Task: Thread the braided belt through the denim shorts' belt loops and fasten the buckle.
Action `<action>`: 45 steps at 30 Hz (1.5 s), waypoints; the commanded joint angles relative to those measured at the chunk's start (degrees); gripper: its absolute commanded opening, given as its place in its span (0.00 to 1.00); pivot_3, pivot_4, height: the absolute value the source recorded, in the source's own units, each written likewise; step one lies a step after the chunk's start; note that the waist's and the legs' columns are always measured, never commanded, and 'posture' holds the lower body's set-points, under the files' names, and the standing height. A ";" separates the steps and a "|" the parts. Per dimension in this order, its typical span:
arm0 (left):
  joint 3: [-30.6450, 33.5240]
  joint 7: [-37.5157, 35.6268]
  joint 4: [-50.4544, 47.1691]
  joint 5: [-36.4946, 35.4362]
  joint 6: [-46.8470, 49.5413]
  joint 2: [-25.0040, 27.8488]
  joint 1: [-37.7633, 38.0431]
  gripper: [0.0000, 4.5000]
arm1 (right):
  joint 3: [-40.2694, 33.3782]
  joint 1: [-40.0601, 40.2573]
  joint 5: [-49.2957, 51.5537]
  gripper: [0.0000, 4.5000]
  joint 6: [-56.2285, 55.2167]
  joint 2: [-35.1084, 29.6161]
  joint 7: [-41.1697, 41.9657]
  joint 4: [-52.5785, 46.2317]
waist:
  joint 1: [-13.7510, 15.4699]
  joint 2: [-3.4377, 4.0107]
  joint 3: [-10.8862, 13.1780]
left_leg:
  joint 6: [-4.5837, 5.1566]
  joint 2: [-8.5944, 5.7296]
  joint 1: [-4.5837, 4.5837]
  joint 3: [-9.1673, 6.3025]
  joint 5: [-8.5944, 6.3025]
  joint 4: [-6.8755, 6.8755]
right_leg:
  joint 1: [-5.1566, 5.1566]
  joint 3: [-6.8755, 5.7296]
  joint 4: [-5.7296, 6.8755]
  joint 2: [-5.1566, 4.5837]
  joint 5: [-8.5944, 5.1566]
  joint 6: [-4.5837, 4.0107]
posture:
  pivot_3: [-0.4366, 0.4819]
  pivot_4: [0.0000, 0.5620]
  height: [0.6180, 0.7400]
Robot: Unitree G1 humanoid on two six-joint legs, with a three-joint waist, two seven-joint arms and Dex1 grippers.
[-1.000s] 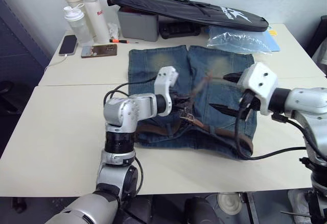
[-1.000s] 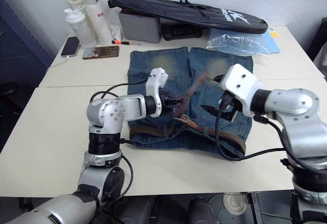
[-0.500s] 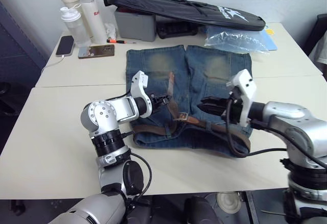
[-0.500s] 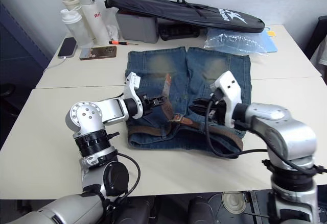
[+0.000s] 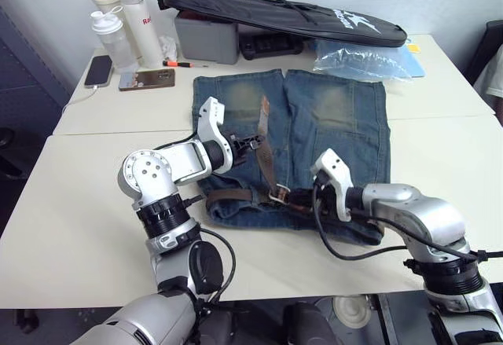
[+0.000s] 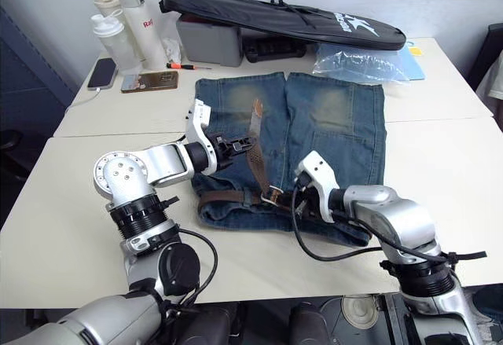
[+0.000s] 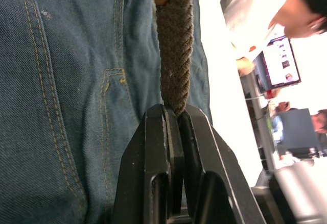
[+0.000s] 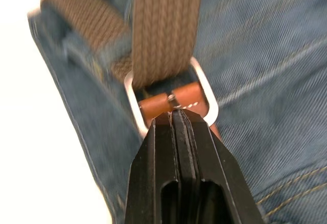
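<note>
On the pale worktop (image 5: 71, 219) I see the denim shorts (image 5: 338, 125); my right tool (image 8: 176, 113) is pressed together at the buckle (image 8: 171, 94), and my left tool (image 7: 173, 114) is clamped on the braided belt (image 7: 174, 45) lying across the waistband. Farther back stands a white bottle (image 5: 145, 19) with red letters "Re", and the long black bag (image 5: 283, 16) has a white logo I cannot read.

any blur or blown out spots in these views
Right wrist view: the table edge beside the denim shorts is blown out white, and the upper braided belt is soft, while the buckle is clearer. Left wrist view: background behind the shorts is overexposed; the belt weave is sharp. Head views: evenly lit, no obvious glare.
</note>
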 commanded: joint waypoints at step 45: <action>-4.43 43.71 0.86 -52.64 -15.86 -0.80 13.20 0.00 | 5.21 -10.23 -2.45 0.02 -9.20 4.29 5.89 8.23 | -0.13 -0.65 -0.02 | -0.82 1.22 0.63 0.81 -0.69 0.07 | 0.10 0.95 -0.19 1.05 0.05 -0.16 | 0.48 0.27 1.00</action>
